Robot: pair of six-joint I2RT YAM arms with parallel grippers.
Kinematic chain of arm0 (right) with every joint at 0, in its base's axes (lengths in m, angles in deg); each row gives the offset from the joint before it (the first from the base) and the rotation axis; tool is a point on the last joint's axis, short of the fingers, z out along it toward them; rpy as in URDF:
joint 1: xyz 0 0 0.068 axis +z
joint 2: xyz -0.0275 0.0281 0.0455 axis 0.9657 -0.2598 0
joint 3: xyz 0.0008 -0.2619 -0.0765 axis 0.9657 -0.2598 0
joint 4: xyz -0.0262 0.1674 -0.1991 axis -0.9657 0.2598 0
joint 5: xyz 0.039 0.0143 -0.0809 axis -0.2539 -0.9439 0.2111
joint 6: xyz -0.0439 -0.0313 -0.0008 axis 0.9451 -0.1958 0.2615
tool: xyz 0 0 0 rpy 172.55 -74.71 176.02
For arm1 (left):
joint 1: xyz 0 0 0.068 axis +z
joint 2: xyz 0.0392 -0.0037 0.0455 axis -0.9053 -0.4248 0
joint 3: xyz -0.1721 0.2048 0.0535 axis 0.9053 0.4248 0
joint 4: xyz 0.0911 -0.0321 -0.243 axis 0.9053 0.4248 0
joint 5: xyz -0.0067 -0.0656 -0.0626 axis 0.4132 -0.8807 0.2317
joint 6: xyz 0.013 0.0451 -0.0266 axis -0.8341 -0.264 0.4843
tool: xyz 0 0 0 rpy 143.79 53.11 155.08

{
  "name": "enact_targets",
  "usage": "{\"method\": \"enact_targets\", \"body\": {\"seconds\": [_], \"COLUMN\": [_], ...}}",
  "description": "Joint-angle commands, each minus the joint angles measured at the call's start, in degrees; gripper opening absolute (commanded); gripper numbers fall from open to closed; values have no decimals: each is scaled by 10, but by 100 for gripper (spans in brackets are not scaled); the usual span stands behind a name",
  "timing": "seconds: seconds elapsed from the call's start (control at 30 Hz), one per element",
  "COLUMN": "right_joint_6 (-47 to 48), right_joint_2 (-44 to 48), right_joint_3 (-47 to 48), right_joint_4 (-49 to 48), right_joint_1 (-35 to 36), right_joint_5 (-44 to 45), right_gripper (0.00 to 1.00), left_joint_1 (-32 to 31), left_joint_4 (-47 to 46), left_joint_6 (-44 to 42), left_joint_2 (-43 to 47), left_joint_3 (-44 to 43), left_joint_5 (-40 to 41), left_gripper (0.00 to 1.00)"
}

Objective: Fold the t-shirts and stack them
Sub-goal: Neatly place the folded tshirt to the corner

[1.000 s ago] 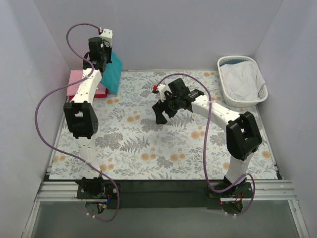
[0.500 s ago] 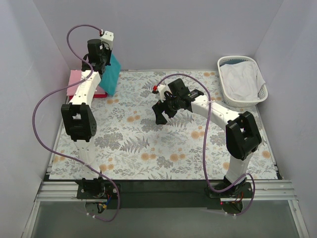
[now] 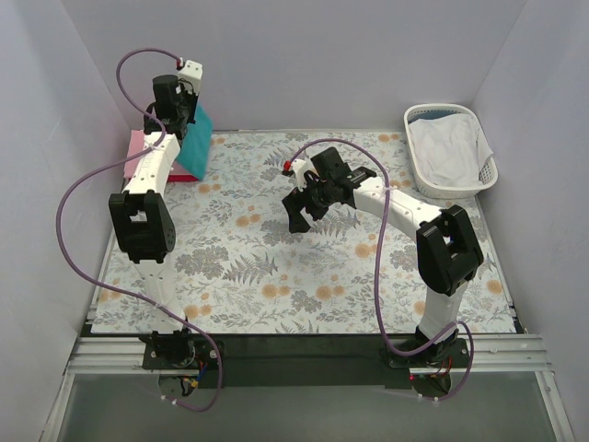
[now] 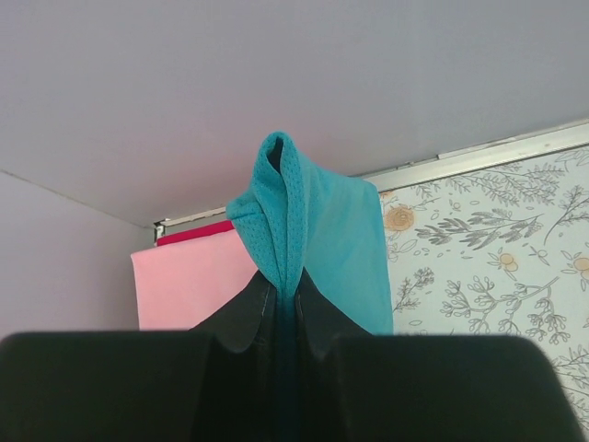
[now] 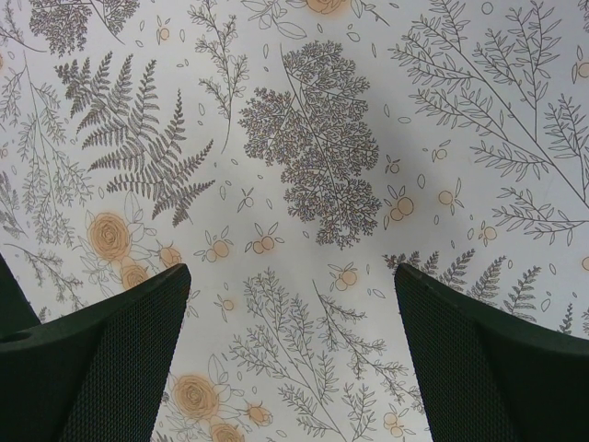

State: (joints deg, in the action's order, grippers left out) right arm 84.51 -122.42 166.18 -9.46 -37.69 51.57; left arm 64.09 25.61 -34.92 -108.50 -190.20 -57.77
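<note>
My left gripper point(image 3: 181, 115) is raised at the table's far left corner and is shut on the folded teal-blue t-shirt point(image 3: 195, 145), which hangs from it. In the left wrist view the teal-blue t-shirt point(image 4: 317, 235) bunches up between the closed fingers point(image 4: 237, 318). Below and left of it lies the folded light pink t-shirt point(image 4: 193, 276), also in the top view point(image 3: 141, 147), on top of the red t-shirt point(image 4: 193, 232), of which only an edge shows. My right gripper point(image 3: 296, 210) hovers open and empty over the middle of the table; its view point(image 5: 290, 304) shows only the cloth.
A white slatted laundry basket point(image 3: 449, 147) with white fabric in it stands at the far right corner. The table carries a floral-print cloth point(image 3: 276, 267). Grey walls close in the left, back and right sides.
My left gripper has carried the hanging teal-blue t-shirt left, closer over the pink and red stack. The right arm has barely moved.
</note>
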Motion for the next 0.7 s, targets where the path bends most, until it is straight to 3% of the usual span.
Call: {"method": "enact_targets", "body": {"seconds": [0.0, 0.27, 0.67], "right_joint_6": [-3, -3, -3], "right_joint_2": [-2, -2, -14], "right_joint_3": [10, 6, 15], "right_joint_4": [-14, -13, -11], "right_joint_1": [2, 3, 8], "right_joint_5": [-10, -7, -6], "right_gripper": [98, 98, 98], "left_joint_1": [6, 7, 58], "left_joint_4": [-22, -25, -10], "left_joint_6": [-14, -45, -65], "left_joint_2": [36, 38, -5], "left_joint_3": [-14, -20, -53], "left_joint_5": [-4, -20, -57], "left_gripper": [0, 0, 0]}}
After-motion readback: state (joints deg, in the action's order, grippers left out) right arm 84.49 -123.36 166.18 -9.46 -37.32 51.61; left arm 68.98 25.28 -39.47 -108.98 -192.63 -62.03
